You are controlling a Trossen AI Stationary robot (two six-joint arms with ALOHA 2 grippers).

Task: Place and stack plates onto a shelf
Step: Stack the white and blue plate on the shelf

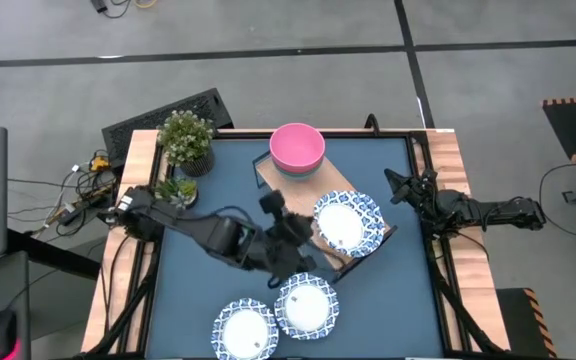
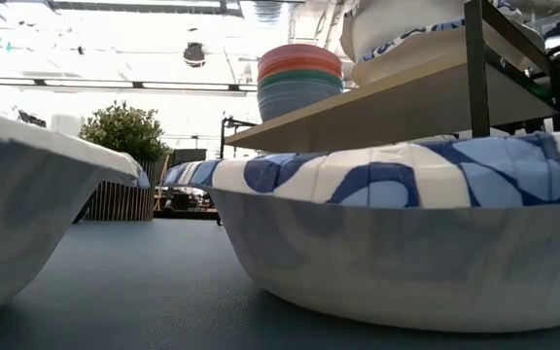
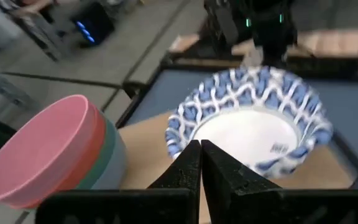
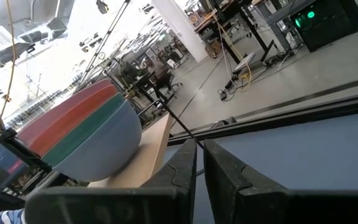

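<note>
Blue-and-white rimmed plates (image 1: 348, 222) sit on the wooden shelf (image 1: 298, 185) at the table's middle; the low view (image 2: 406, 34) seems to show two stacked. Two more plates (image 1: 306, 305) (image 1: 245, 330) lie on the table near its front edge, and they fill the low view (image 2: 406, 233) (image 2: 37, 214). My left gripper (image 1: 308, 238) (image 3: 201, 149) is shut, its tips at the near-left rim of the shelf plate (image 3: 253, 118). My right gripper (image 1: 393, 188) (image 4: 197, 149) is part open and empty at the table's right edge. My left gripper's shut fingertips (image 3: 191, 152) stand at the shelf plate's rim (image 3: 179, 134), coming from the table's left. I cannot tell whether they touch it. The plate sits flat on the shelf.
A stack of coloured bowls with a pink one on top (image 1: 297, 148) (image 3: 48, 155) (image 4: 79, 134) stands on the shelf's far end. Two potted plants (image 1: 186, 140) (image 1: 176, 190) stand at the far left corner. Bare blue table (image 1: 408, 290) lies at the right front.
</note>
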